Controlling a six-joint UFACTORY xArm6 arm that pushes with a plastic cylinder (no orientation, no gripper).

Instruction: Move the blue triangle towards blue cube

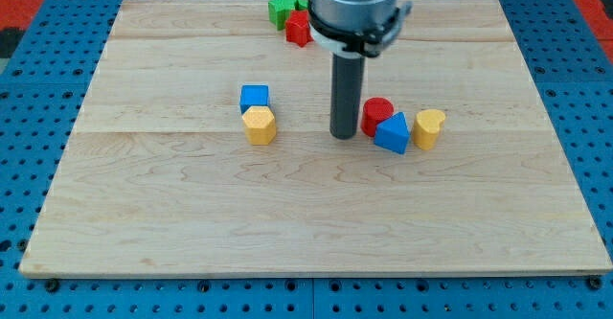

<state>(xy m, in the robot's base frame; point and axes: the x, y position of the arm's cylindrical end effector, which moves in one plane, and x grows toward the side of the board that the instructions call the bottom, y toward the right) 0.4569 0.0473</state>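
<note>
My tip is resting on the wooden worktop, just to the view's left of the red cylinder; there is no hand, only the bare rod, holding nothing. The blue triangle is sitting against the red cylinder's lower right, with the yellow block just beside it on the right. The blue cube is lying well apart to the view's left, touching the yellow hexagonal block below it. A green block and a red block are sitting near the view's top.

Blue triangle between red cylinder and yellow heart, well to the view's right of blue cube.
</note>
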